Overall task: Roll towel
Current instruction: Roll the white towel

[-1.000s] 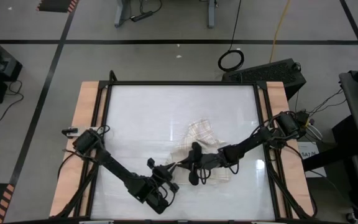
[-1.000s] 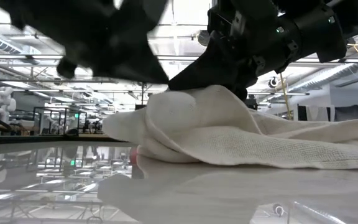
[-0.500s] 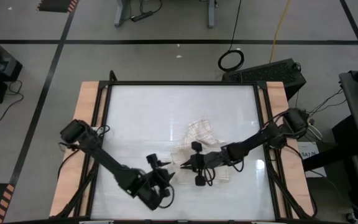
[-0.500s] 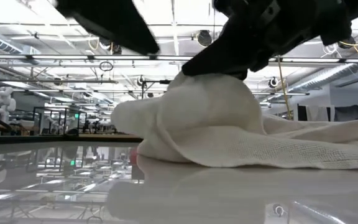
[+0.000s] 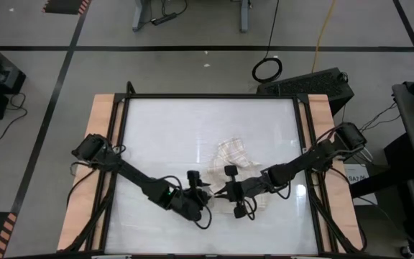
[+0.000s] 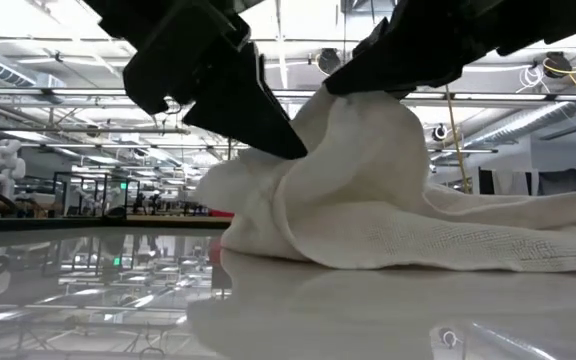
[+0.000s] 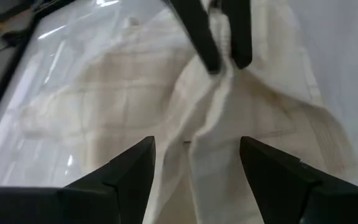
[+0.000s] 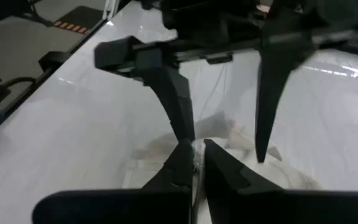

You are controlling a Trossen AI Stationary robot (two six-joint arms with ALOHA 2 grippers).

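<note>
Lying crumpled just right of centre in the lower half of the high view, the towel (image 5: 237,171) is resting on the white table (image 5: 164,129). The right gripper (image 5: 216,194) is pinching a raised fold of it, fingers closed. The left gripper (image 5: 205,191) is hovering at the cloth's left edge, fingers spread apart, holding nothing.

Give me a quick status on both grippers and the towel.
Right gripper shut on the towel, pinching a fold up off the table. Left gripper open, fingers straddling the towel's raised fold. Towel bunched, not rolled. Nothing in the way.
</note>
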